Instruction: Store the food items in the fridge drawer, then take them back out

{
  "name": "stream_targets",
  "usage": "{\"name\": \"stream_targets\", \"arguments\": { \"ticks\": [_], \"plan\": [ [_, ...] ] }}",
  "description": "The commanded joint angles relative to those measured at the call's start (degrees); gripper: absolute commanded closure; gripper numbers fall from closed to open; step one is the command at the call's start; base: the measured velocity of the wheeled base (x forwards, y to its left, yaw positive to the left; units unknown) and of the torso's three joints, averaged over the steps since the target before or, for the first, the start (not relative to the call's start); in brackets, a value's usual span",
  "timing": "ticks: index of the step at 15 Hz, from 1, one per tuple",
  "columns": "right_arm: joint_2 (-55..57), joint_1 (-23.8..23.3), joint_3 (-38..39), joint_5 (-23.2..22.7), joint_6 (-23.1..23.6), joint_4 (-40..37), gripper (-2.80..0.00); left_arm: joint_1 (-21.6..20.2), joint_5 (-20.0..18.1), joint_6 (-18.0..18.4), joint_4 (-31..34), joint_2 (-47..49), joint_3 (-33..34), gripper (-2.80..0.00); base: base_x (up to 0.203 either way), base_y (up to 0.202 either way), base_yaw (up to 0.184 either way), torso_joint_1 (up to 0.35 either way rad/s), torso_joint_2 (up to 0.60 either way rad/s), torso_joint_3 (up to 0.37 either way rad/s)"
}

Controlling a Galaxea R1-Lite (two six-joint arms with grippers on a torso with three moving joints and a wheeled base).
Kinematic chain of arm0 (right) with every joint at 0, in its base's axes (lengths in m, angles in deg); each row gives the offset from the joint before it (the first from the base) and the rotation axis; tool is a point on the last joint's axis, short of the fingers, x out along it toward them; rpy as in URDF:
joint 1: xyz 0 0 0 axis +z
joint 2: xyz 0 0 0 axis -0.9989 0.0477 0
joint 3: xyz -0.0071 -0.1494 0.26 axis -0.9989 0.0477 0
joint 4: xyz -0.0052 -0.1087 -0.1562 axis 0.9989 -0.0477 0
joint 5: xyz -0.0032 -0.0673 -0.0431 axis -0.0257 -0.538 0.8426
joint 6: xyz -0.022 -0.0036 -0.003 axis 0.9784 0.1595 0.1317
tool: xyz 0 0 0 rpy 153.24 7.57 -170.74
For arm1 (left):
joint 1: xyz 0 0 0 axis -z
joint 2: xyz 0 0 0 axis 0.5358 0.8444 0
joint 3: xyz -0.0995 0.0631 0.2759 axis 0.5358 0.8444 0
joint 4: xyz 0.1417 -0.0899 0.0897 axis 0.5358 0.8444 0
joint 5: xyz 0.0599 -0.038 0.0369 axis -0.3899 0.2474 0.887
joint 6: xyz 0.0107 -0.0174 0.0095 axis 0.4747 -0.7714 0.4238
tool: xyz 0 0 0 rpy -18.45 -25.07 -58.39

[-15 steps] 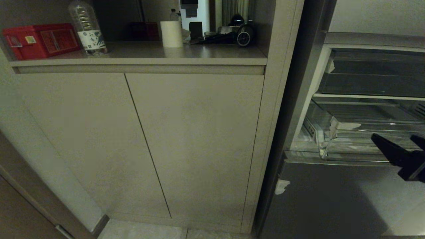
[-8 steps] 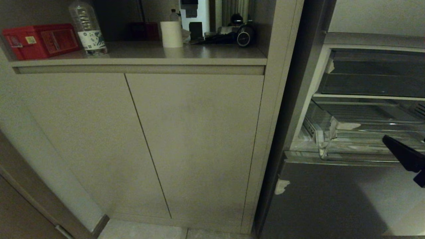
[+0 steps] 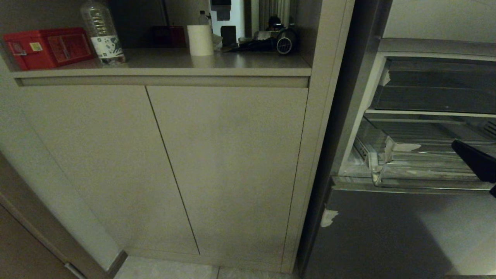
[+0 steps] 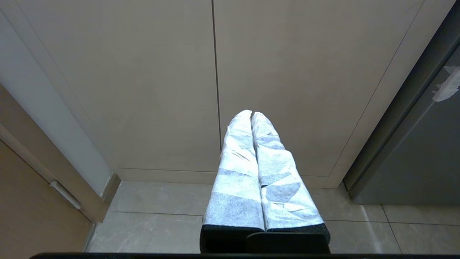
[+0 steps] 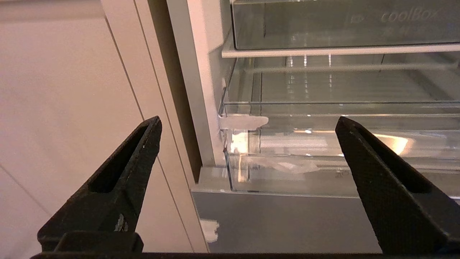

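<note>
The fridge (image 3: 422,116) stood open at my right, beside a tall beige cabinet (image 3: 228,166) with two closed doors. Inside the fridge I counted two clear bins, one above the other. The upper tray (image 5: 341,25) carried the only writing I could read, "coolBox", moulded faintly into its front. Below it sat the fridge drawer (image 5: 323,176), wide and clear, pulled partway out, with white torn sticker scraps on its front lip. I could make out no food items inside it, though glare on the plastic hid much of its floor, so I would not swear to that.

On the shelf (image 3: 217,62) above the cabinet doors I counted one red box (image 3: 46,46) with a small yellow label and printing too small to read, one clear water bottle (image 3: 101,33) with a white patterned label, again unreadable, one white paper roll (image 3: 200,39), and some dark clutter behind it that I could not sort out.

My right gripper (image 5: 248,144) hung level in front of the fridge drawer, just short of its front lip and apart from it. Its two black fingers (image 5: 118,187) stood spread as wide as they go, with nothing between them.

My left gripper (image 4: 253,115) hung low before the cabinet doors, pointing toward the tiled floor (image 4: 161,230). Its two fingers (image 4: 237,172), wrapped in pale tape, were pressed together along their whole length and held nothing.
</note>
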State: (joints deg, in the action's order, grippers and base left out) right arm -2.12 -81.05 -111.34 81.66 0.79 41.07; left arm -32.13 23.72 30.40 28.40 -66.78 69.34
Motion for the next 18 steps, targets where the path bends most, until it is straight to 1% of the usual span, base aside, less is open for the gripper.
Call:
{"name": "stream_targets", "arguments": {
  "ticks": [1, 4, 5, 7, 10, 12, 15, 18],
  "plan": [
    [0.4, 0.0, -4.5, 0.2, 0.0, -6.9, -2.8, 0.0, 0.0, 0.0, 0.0, 0.1, 0.0, 0.0, 0.0, 0.0, 0.0, 0.0, 0.0, 0.0],
    [1.7, -0.3, -8.2, 0.2, 0.2, -12.8, -2.8, 0.0, 0.0, 0.0, 0.0, 0.1, 0.0, 0.0, 0.0, 0.0, 0.0, 0.0, 0.0, 0.0],
    [3.0, -0.9, -10.8, 0.4, 0.3, -15.6, -2.8, 0.0, 0.0, 0.0, 0.0, 0.1, 0.0, 0.0, 0.0, 0.0, 0.0, 0.0, 0.0, 0.0],
    [5.2, -4.1, -17.0, 0.4, 0.4, -22.8, -2.8, 0.0, 0.0, 0.0, 0.0, 0.1, 0.0, 0.0, 0.0, 0.0, 0.0, 0.0, 0.0, 0.0],
    [11.8, -11.5, -26.6, 0.1, 1.3, -30.8, -2.8, 0.0, 0.0, 0.0, 0.0, 0.1, 0.0, 0.0, 0.0, 0.0, 0.0, 0.0, 0.0, 0.0],
    [15.8, -13.6, -29.2, 0.1, 2.8, -32.6, -2.8, 0.0, 0.0, 0.0, 0.0, 0.1, 0.0, 0.0, 0.0, 0.0, 0.0, 0.0, 0.0, 0.0],
    [21.2, -14.1, -31.8, 0.1, 3.3, -32.9, -2.8, 0.0, 0.0, 0.0, 0.0, 0.1, -0.1, 0.0, 0.0, 0.0, 0.0, 0.0, 0.0, 0.0],
    [26.7, -14.9, -37.4, 0.1, 3.4, -32.9, -2.8, 0.0, 0.0, 0.0, 0.0, 0.1, 0.0, 0.0, 0.0, 0.0, 0.0, 0.0, 0.0, 0.0]
  ]
}}
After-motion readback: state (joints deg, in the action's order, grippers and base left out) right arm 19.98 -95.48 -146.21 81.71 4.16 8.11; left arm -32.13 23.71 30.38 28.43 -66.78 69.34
